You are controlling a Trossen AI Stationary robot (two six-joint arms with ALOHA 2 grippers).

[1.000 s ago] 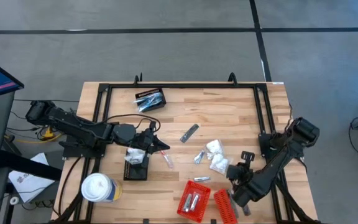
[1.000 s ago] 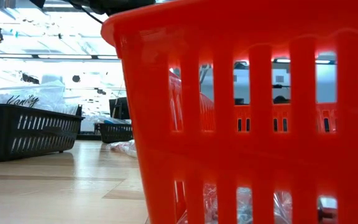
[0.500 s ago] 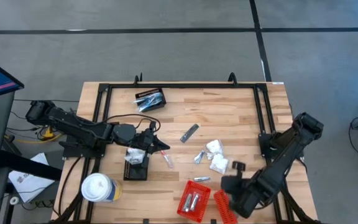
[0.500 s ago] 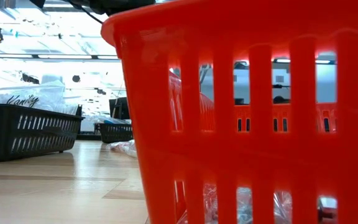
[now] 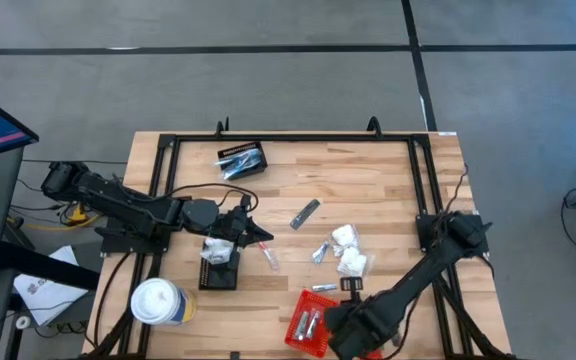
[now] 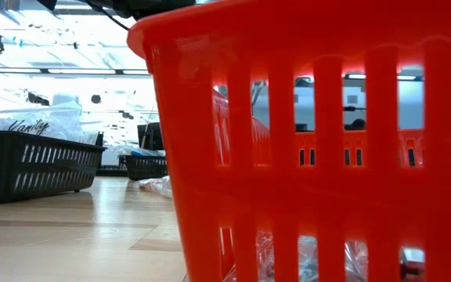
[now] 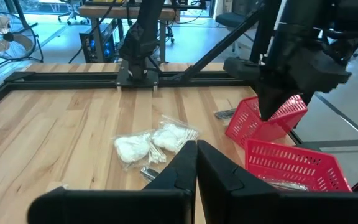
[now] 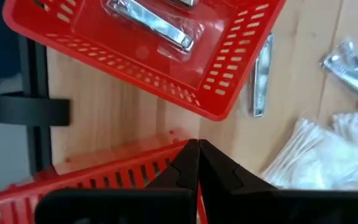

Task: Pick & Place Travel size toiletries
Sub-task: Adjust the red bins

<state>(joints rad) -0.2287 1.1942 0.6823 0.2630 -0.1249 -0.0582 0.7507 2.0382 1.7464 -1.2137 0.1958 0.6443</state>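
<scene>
We see the toiletries scattered over the middle of the wooden table (image 5: pixel 388 190): two white clear-wrapped packets (image 5: pixel 348 250) lie side by side right of centre, with a small silvery sachet (image 5: pixel 320 251) just to their left and a dark grey stick (image 5: pixel 305 213) farther back. A thin pinkish tube (image 5: pixel 268 257) lies left of those, close to the left gripper. At the near edge a red basket (image 5: pixel 310 320) holds two silvery wrapped pieces (image 5: pixel 308 322); the right wrist view shows one of them (image 8: pixel 151 23) inside it and another silvery piece (image 8: pixel 261 78) on the wood just outside its wall.

A second red basket (image 7: pixel 267 118) sits just right of the first, tilted up on its side, and the right gripper (image 8: pixel 194 163) is right at its slotted wall with its fingers pressed together; we cannot tell whether they pinch the wall. The right arm (image 5: pixel 408 290) reaches in from the right edge toward the near side.

The left gripper (image 7: pixel 196 163) hangs above the table at the left of centre, fingers together and empty, beside a black basket (image 5: pixel 218 265). Another black basket (image 5: pixel 241 159) with silvery items stands at the far side. A white lidded cup (image 5: pixel 158 302) stands at the near left corner.
</scene>
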